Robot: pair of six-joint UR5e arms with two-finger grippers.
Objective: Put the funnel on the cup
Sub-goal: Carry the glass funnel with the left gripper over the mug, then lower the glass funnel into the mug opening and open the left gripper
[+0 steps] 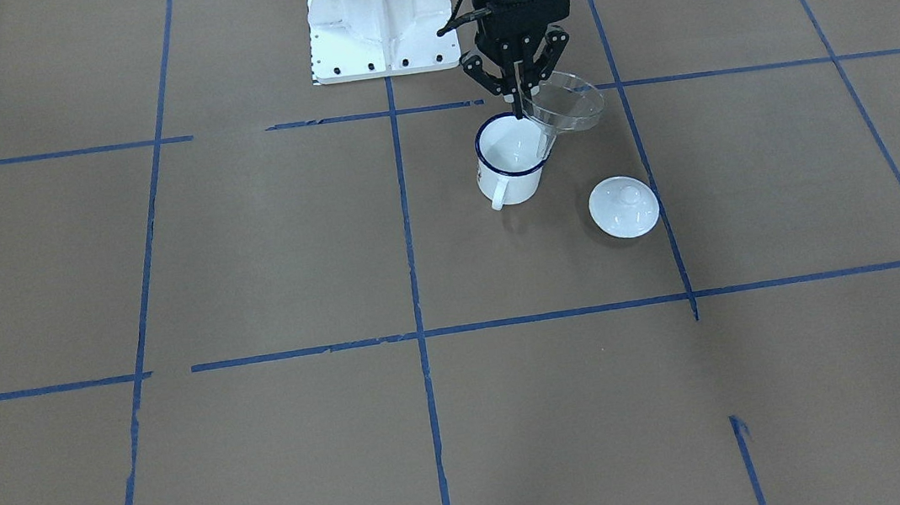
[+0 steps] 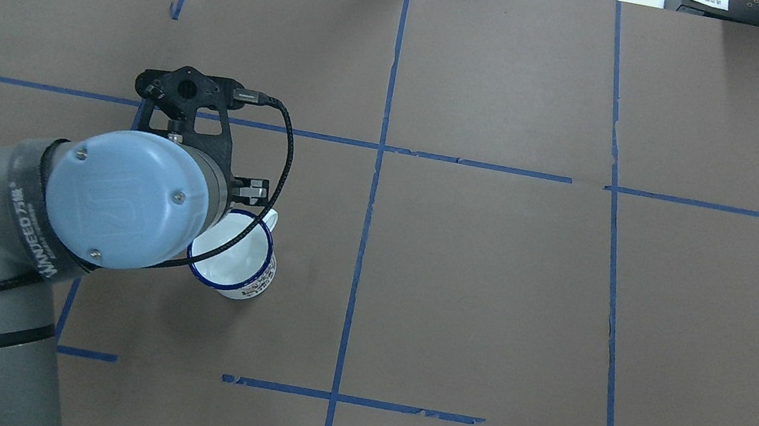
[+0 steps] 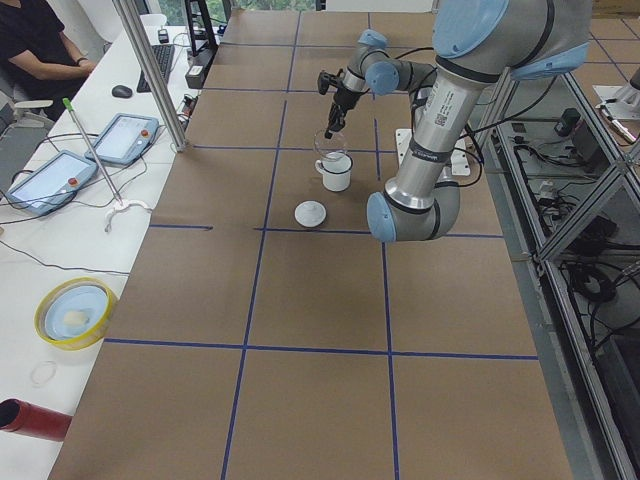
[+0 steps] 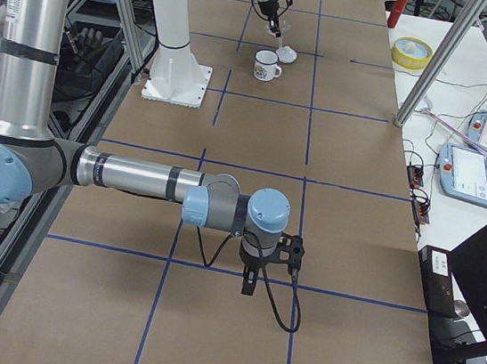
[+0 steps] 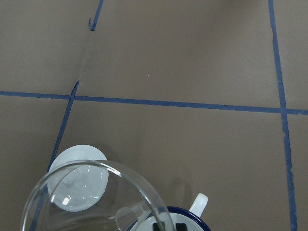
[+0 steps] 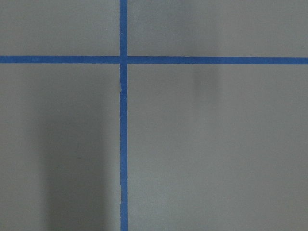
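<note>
The white cup (image 1: 509, 159) with a dark blue rim stands upright on the table, its handle toward the front-facing camera. My left gripper (image 1: 520, 105) is just above the cup's far rim, shut on the rim of the clear funnel (image 1: 566, 104). The funnel hangs tilted, with its stem at the cup's rim on the lid side. In the left wrist view the funnel's bowl (image 5: 96, 202) fills the lower left beside the cup's handle (image 5: 198, 204). In the overhead view my arm hides the funnel and only the cup (image 2: 234, 262) shows. My right gripper (image 4: 248, 286) hangs over bare table far away; I cannot tell whether it is open.
A round white lid with a knob (image 1: 624, 206) lies on the table close beside the cup, on the funnel's side. The white robot base (image 1: 381, 19) stands behind the cup. Blue tape lines cross the brown table.
</note>
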